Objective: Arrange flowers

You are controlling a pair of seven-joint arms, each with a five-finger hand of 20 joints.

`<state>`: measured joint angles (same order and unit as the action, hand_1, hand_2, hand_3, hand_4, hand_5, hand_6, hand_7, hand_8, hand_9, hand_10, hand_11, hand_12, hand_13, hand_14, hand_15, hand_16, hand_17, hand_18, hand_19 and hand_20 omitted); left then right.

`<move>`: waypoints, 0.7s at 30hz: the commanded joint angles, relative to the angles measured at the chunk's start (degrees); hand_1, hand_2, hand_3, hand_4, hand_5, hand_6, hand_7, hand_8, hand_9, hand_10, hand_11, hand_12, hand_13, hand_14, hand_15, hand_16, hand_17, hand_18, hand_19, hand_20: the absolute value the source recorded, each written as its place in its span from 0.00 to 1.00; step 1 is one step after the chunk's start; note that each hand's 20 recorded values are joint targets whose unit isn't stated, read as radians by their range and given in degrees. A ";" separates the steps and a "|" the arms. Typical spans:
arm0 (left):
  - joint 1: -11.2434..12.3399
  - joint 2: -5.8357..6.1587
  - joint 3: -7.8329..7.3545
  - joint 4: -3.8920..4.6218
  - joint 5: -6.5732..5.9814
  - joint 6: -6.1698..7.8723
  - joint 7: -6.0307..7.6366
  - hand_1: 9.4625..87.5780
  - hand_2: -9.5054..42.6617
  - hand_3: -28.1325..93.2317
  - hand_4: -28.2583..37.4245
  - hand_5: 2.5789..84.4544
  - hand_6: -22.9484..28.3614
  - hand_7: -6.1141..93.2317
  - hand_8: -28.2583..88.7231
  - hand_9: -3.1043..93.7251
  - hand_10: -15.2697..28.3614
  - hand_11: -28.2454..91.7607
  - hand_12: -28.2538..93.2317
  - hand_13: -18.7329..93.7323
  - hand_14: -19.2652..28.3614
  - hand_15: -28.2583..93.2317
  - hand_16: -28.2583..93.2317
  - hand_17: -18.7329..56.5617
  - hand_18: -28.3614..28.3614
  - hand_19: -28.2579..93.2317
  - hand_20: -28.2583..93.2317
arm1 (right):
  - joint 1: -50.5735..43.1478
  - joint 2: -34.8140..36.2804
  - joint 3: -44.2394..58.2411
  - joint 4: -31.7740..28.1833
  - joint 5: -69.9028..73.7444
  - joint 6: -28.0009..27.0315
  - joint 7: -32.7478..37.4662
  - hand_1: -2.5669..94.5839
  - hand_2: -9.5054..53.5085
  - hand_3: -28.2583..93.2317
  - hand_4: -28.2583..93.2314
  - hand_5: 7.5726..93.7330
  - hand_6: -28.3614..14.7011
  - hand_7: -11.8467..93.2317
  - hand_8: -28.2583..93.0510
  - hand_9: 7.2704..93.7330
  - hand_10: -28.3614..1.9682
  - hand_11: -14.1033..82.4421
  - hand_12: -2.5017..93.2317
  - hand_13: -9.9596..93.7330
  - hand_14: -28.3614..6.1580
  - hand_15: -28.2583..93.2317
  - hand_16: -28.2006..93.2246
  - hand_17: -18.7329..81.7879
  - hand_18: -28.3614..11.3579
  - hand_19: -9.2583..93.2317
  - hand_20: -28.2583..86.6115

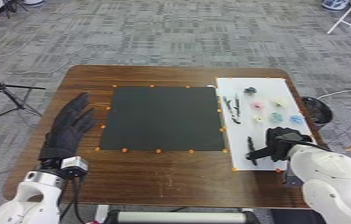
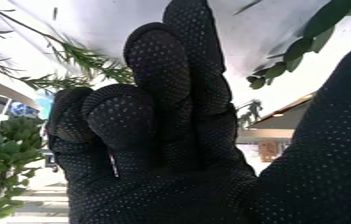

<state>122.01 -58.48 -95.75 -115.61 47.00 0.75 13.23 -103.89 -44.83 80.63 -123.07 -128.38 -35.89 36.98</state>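
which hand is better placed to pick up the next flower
Probably the right hand: it is over the white sheet, close to the flowers, while the left hand is off to the left of the black mat.

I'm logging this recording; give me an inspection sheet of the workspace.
Surface: brown wooden table with a black mat and a white sheet.
Job's things: small coloured flowers and dark sprigs on the sheet.
Clutter: orange markers around the mat.
Hands: left hand left of the mat, fingers straight; right hand at the sheet's near part, fingers nearly closed.
Cables: black cables by the left wrist; pale cable on the floor.
Surroundings: grey carpet, tripod, black bin.
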 commanded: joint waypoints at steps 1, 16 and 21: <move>0.52 -0.17 0.06 -0.18 -0.38 -0.52 0.12 0.23 0.01 0.73 0.00 0.18 0.48 0.29 0.14 0.16 0.54 0.31 0.42 0.27 0.67 0.27 0.33 0.00 0.84 0.52 0.30 | -0.80 -1.86 -2.70 -1.69 -0.99 -0.65 -0.72 0.42 0.03 0.36 0.10 0.79 0.64 0.54 0.10 0.82 0.50 0.65 0.35 0.78 0.50 0.86 0.47 0.58 0.18 1.00 0.65; -0.20 0.45 0.99 0.26 -0.98 -1.17 0.28 0.22 0.01 0.74 0.00 0.18 0.48 0.29 0.14 0.16 0.54 0.32 0.42 0.27 0.67 0.28 0.32 0.00 0.84 0.52 0.30 | 1.21 -4.92 -13.24 5.20 -7.91 0.32 2.34 0.56 0.00 0.62 0.00 0.79 0.67 0.54 0.11 0.83 0.54 0.65 0.34 0.79 0.56 0.87 0.46 0.61 0.21 1.00 0.65; -0.16 0.71 0.81 0.05 -0.56 -1.23 0.69 0.22 0.01 0.74 0.00 0.19 0.48 0.29 0.14 0.16 0.54 0.32 0.42 0.27 0.67 0.28 0.32 0.00 0.84 0.52 0.30 | -0.01 -5.69 -13.13 6.34 -8.57 0.48 1.52 0.56 0.00 0.85 0.00 0.82 0.65 0.45 0.27 0.87 0.66 0.54 0.48 0.81 0.59 0.86 0.48 0.62 0.22 1.00 0.66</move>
<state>121.66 -58.16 -95.02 -115.43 46.50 0.31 13.42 -99.52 -49.50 69.12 -123.56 -136.47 -33.65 38.89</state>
